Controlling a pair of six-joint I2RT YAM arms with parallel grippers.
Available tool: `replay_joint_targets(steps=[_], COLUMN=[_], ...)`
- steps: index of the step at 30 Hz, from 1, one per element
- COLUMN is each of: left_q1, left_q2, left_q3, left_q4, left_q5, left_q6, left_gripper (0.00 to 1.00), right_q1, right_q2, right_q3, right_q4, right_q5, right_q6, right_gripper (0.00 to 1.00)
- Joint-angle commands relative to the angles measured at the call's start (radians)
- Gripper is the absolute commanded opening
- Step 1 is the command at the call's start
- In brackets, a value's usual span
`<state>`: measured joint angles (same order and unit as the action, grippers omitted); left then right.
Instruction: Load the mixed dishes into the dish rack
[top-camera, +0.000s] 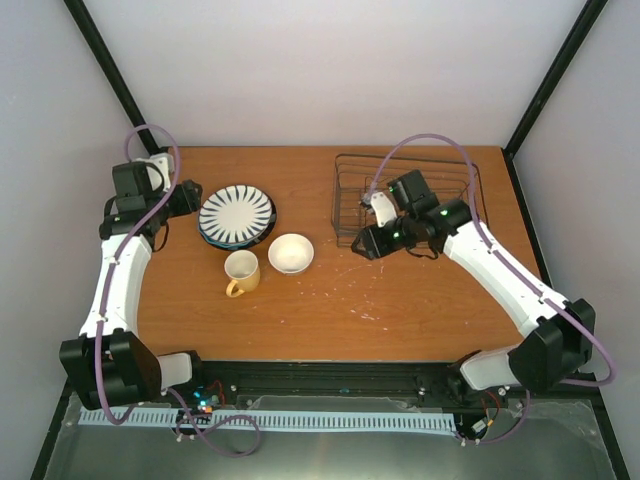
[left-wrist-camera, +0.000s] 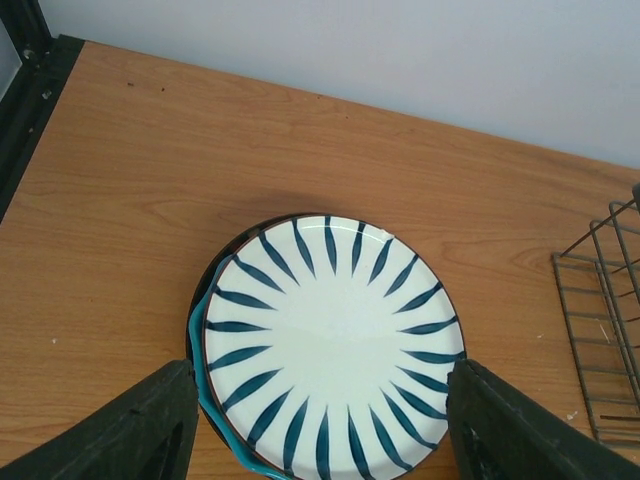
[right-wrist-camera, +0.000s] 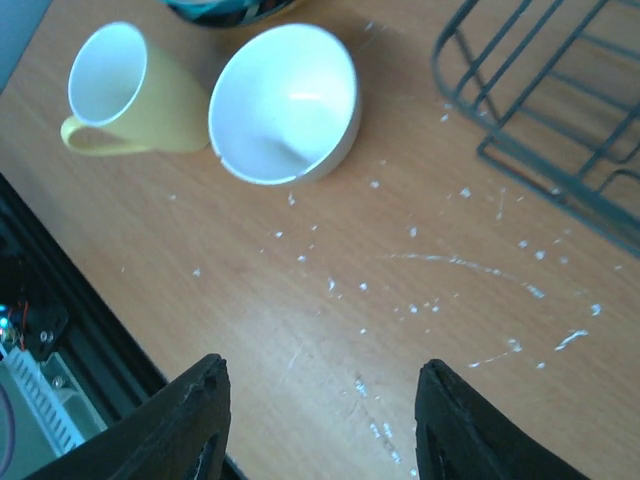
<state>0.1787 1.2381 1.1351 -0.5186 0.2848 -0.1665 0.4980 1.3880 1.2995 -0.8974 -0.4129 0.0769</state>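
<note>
Pale walls and black frame posts close in a wooden table (top-camera: 180, 290) with the two arms mounted at its near edge.

The left gripper (left-wrist-camera: 320, 440) has its jaws spread wide and holds nothing. In the left wrist view, one dark finger stands at each side of the near rim of the white plate with dark radial stripes (left-wrist-camera: 335, 340); I cannot tell whether the fingers touch it. This plate lies flat at the left rear of the table on top of a teal plate (left-wrist-camera: 197, 350), whose rim peeks out along one side. A darker edge shows beneath that, too thin to identify. From above, the left gripper (top-camera: 190, 197) sits just at the stack's left side.

The right gripper (right-wrist-camera: 315, 420) is also open with nothing between its fingers. It hangs over bare wood scattered with white flecks and scratches. In the top view it sits by the near left corner of the dish rack (top-camera: 420, 157), a dark wire basket at the right rear of the table, well apart from the plates.

A small white bowl (right-wrist-camera: 283, 103) stands upright on the table between the plate stack and the rack. A pale yellow mug (right-wrist-camera: 130, 95) stands just beside it on its left, mouth up, handle towards the near edge. Bowl and mug look close to touching, though I cannot tell if they do.
</note>
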Motion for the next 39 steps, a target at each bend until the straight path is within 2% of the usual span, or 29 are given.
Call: replay_joint_targets(steps=[1,5,11,16,28,39], left_q1=[0.007,0.006,0.005,0.004,0.001,0.002], left_q2=[-0.020,-0.005,-0.046,-0.122,-0.250,-0.285], left_q3=[-0.015,-0.003,0.012,-0.011,-0.060,-0.091], left_q4=[0.031,0.030,-0.014,-0.035,-0.046,-0.042], left_q5=[0.018,0.021,-0.011,-0.071,-0.168,-0.197], left_q6=[0.007,0.007,0.038,0.050,0.058,0.070], left_gripper=[0.68,0.66,0.65,0.65,0.65,0.65], right_q1=[0.111,0.227,0.325,0.332,0.333,0.333], right_q2=[-0.015,0.113,0.314,0.428,0.780,0.891], right_q3=[-0.008,0.076,0.186,0.299,0.742,0.849], right_q4=[-0.028,-0.120,-0.210,-0.241,-0.457,-0.525], right_q5=[0.080,0.177,0.184,0.171,0.243,0.330], right_q6=[0.088,0.164,0.233,0.283,0.322,0.333], right_gripper=[0.50,0.46,0.42,0.42,0.41,0.42])
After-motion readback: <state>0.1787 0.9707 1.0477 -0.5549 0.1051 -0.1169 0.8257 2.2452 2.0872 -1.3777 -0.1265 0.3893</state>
